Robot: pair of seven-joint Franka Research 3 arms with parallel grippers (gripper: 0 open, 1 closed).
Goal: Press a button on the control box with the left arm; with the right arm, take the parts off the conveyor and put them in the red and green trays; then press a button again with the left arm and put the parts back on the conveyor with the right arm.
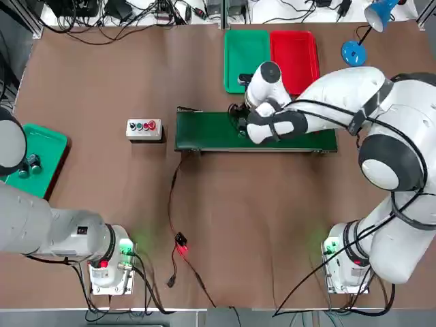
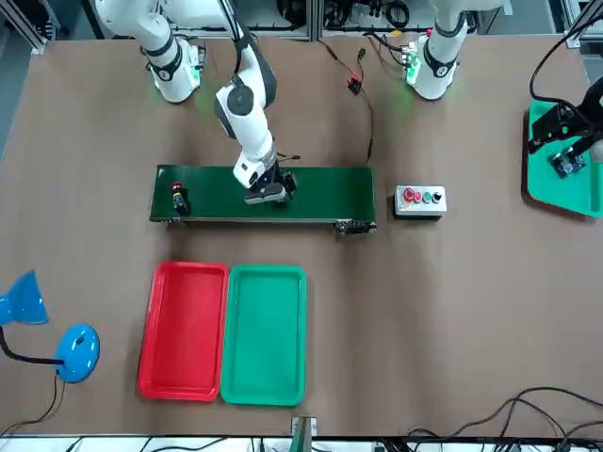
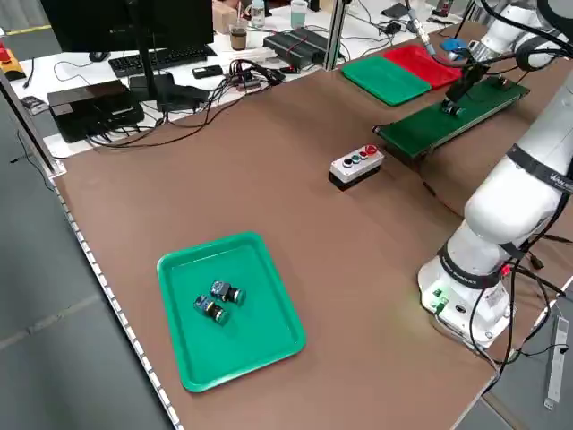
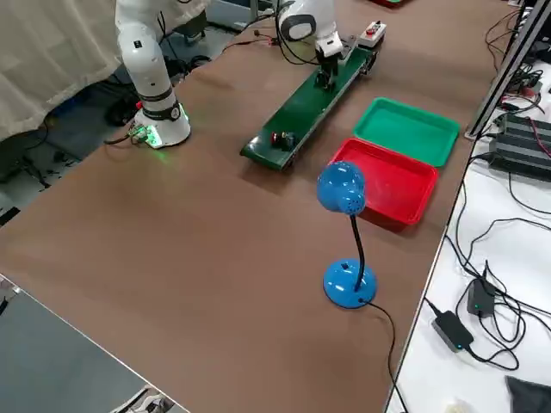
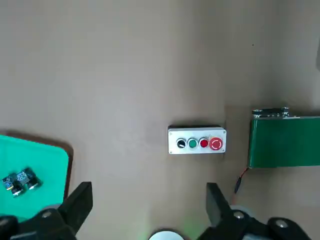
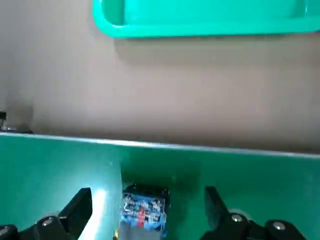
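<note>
Right wrist view: right gripper (image 6: 149,191), fingers apart astride part (image 6: 142,212) on conveyor (image 6: 45,167); likely return step; next, retract clear. Left gripper (image 5: 149,186) idle near side tray (image 5: 40,157), fingers apart.

Glossy green conveyor (image 1: 197,133), smooth plastic-looking red tray (image 1: 294,61).

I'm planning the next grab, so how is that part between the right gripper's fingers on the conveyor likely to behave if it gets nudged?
The part looks rigid, with its boxy housing, so it probably won't bend. It seems small beside the conveyor, so likely light. The belt surface shines, so it might slide when pushed.
</note>
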